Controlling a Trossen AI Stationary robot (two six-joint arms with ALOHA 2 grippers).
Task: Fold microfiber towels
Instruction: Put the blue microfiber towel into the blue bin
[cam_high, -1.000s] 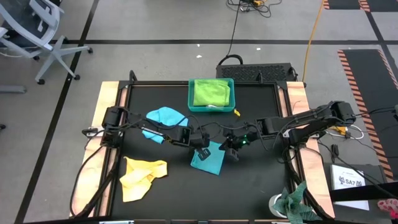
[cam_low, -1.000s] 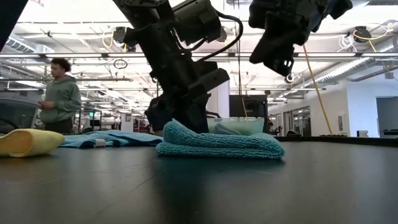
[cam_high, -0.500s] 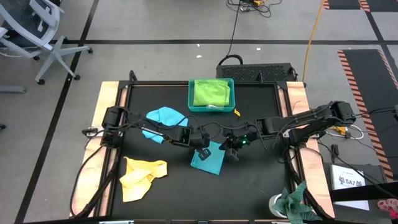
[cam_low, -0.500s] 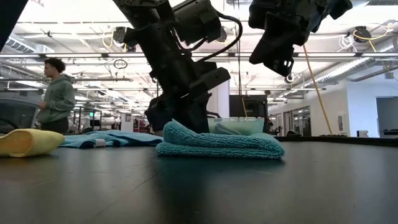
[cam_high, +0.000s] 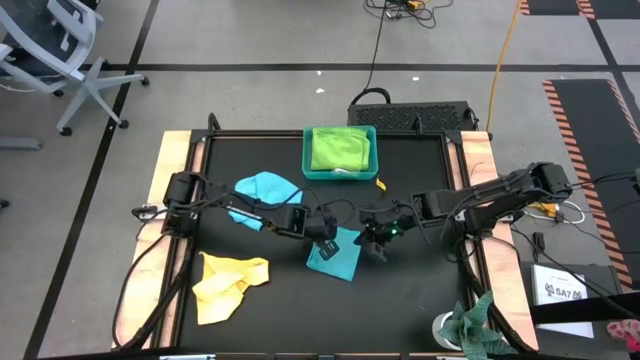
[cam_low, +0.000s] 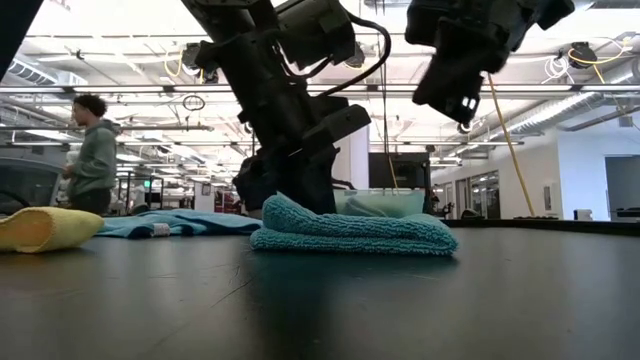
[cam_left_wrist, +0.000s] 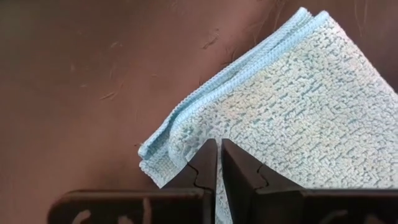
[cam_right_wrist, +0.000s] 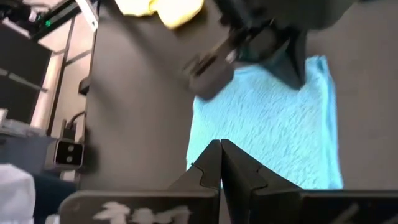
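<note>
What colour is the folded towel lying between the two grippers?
Turquoise. The folded towel shows best in the high view, on the black table.

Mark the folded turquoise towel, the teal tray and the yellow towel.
folded turquoise towel (cam_high: 335, 259): high view, on the middle of its top layer.
teal tray (cam_high: 341, 176): high view, on its near rim.
yellow towel (cam_high: 226, 285): high view, on the middle of the crumpled cloth.

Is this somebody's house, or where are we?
Probably a big robotics lab or workshop, not a house: a black work table with robot arms, taped lines on a grey floor, and long ceiling lights over rows of equipment.
</note>
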